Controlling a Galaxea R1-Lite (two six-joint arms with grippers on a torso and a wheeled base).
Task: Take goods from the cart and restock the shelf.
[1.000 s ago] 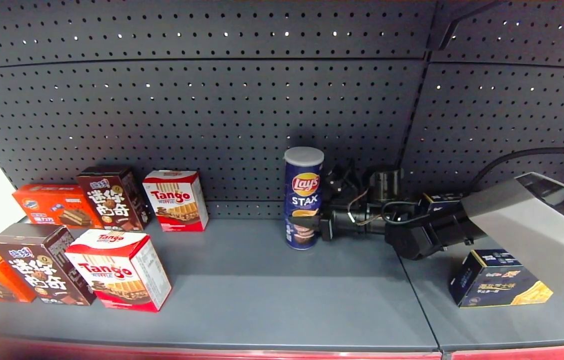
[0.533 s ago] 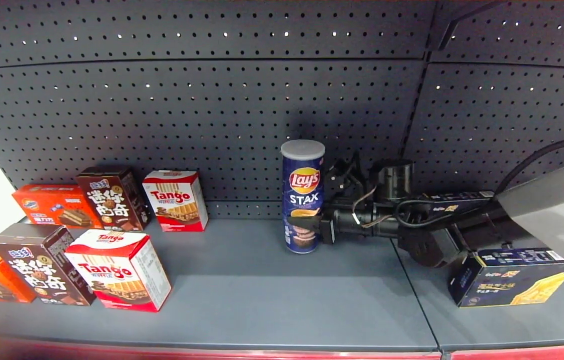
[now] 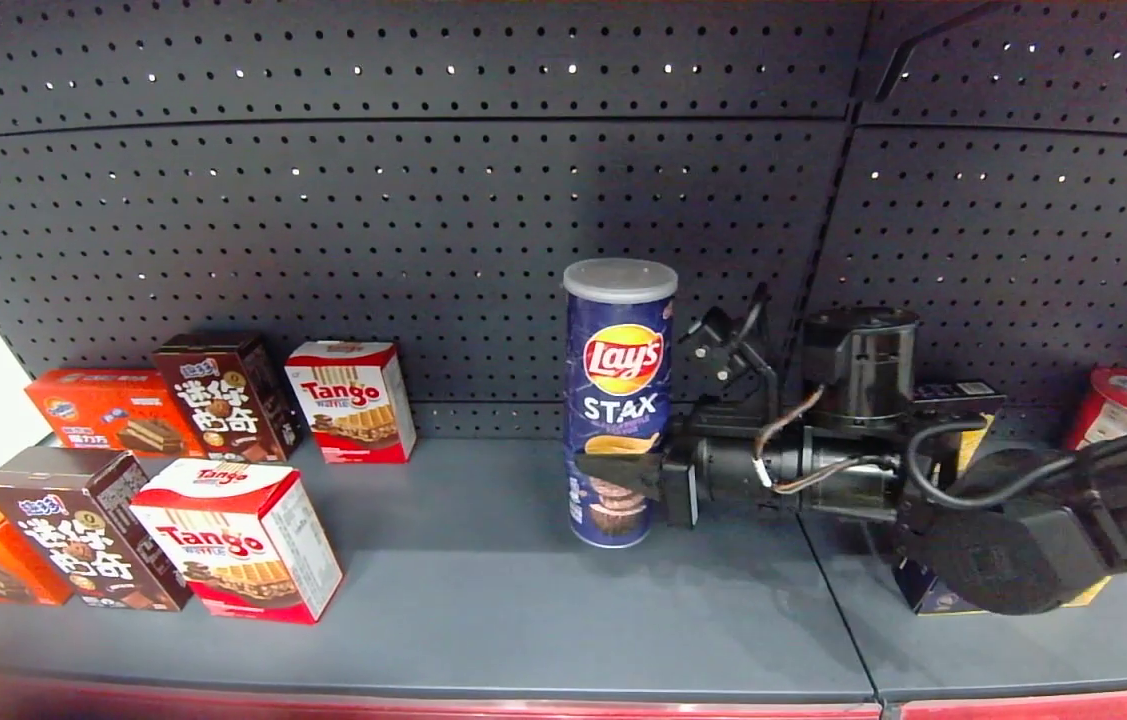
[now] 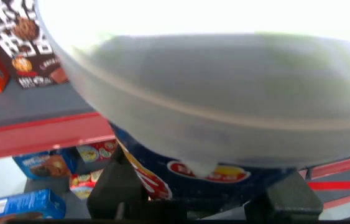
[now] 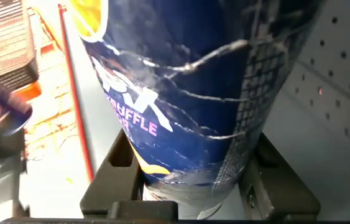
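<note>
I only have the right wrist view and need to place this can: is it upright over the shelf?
Observer: Yes, the chips can stands upright in the right gripper, base low at the shelf; contact unclear.
Operator: Anything crowding it?
Observer: No, the nearest wafer box stands well apart on its left.
Operator: Is the left arm free?
Observer: No, the left gripper holds a second can.

right fingers (image 3: pixel 623 468) clamped, arm level; left fingers (image 4: pixel 115 194) clamped
</note>
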